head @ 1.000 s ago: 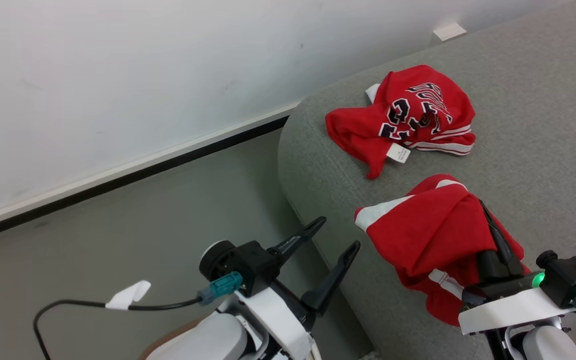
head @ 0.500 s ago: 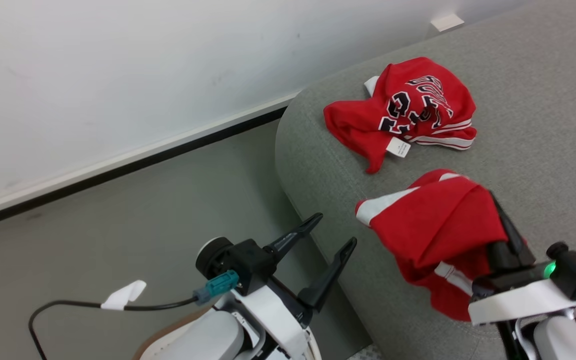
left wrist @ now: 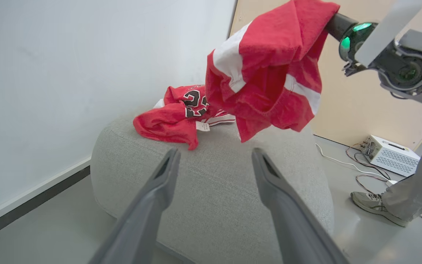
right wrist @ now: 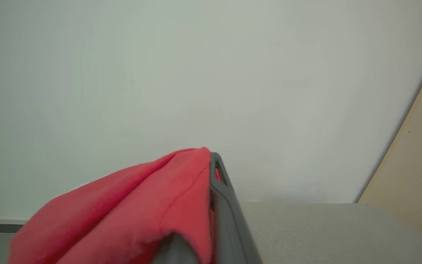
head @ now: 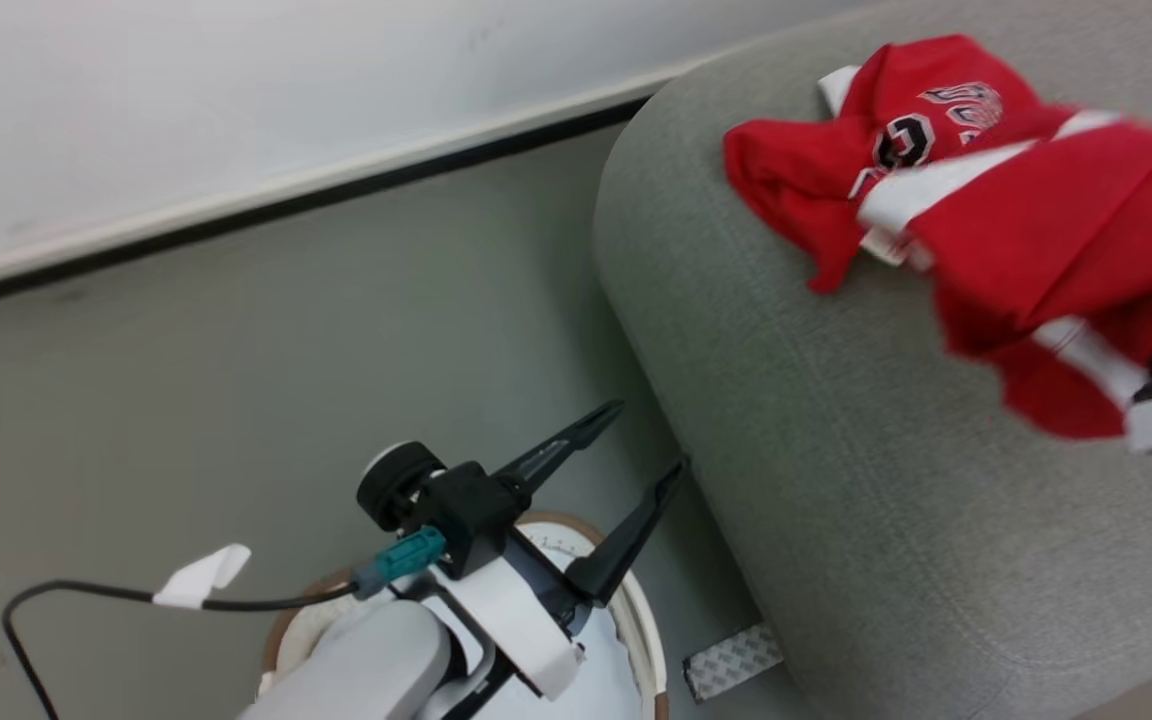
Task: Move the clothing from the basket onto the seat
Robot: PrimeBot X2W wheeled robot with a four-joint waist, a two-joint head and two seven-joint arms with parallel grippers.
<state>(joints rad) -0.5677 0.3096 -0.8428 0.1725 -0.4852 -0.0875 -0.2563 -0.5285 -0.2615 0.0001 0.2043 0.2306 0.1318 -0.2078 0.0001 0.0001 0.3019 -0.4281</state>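
Observation:
One piece of red clothing (head: pixel 1056 230) hangs bunched in the air above the grey seat (head: pixel 836 450), with my right gripper (right wrist: pixel 213 161) shut on it; the cloth covers most of the fingers. The left wrist view shows it (left wrist: pixel 269 73) dangling clear of the seat (left wrist: pixel 214 198). A second red jersey (head: pixel 806 170) with black-and-white numbers lies crumpled near the seat's far edge (left wrist: pixel 174 121). My left gripper (head: pixel 651 437) stands open and empty beside the seat's rounded side, over the white basket (head: pixel 641 610) with its brown rim.
A white wall with a dark baseboard (head: pixel 286 200) runs behind the grey floor. A strip of tape (head: pixel 731 662) lies by the seat's base. Beyond the seat are a person's shoe (left wrist: pixel 372 205), a white box (left wrist: pixel 390 157) and cables.
The head camera has tilted, shifting the whole picture. My right gripper has raised the red garment higher above the seat, and it still hangs in the air. The left gripper stays open.

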